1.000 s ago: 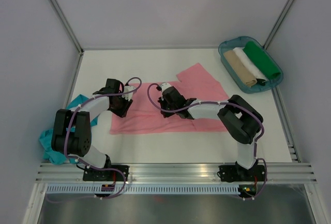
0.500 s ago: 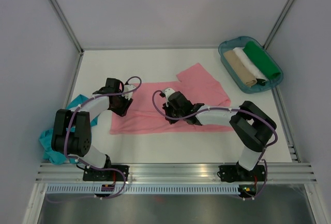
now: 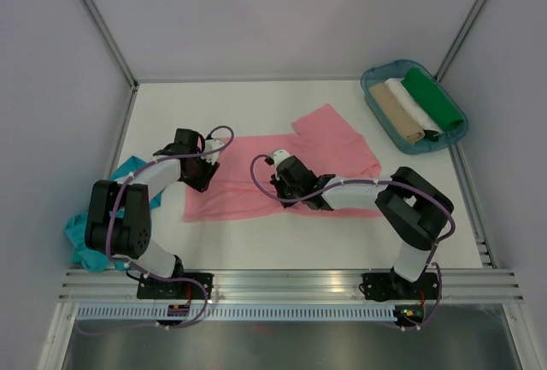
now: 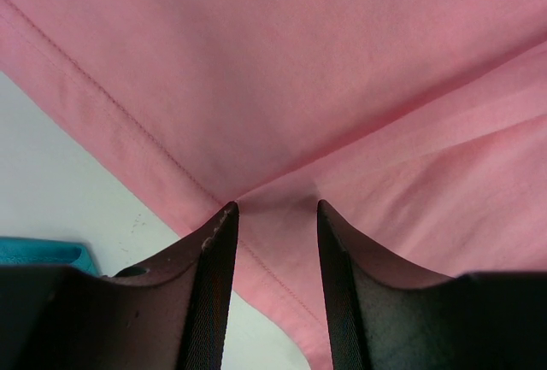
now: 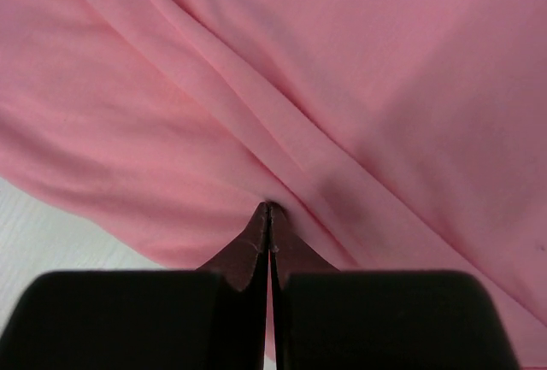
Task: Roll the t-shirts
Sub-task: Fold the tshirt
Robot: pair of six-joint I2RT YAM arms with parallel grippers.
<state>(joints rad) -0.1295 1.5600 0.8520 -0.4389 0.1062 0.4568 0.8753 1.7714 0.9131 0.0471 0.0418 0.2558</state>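
The salmon pink t-shirt (image 3: 333, 143) lies spread across the middle of the table, one sleeve pointing to the back. My left gripper (image 3: 198, 175) sits on its left edge. In the left wrist view the left gripper (image 4: 273, 216) is open, and the pink shirt's (image 4: 282, 71) hem runs between the fingers. My right gripper (image 3: 286, 185) is low on the shirt's middle. In the right wrist view the right gripper (image 5: 269, 209) is shut on a fold of the pink shirt (image 5: 359, 71). The teal blue t-shirt (image 3: 81, 246) lies crumpled at the table's left edge, partly under the left arm.
A rigid teal tray (image 3: 373, 71) at the back right holds rolled beige, white and green cloths. White walls stand close on the left, back and right. An aluminium rail (image 3: 282, 283) runs along the near edge. A corner of the teal shirt (image 4: 38, 250) shows beside the left fingers.
My right gripper has moved toward the near edge, taking a fold of the pink shirt with it. The left arm has stayed in place.
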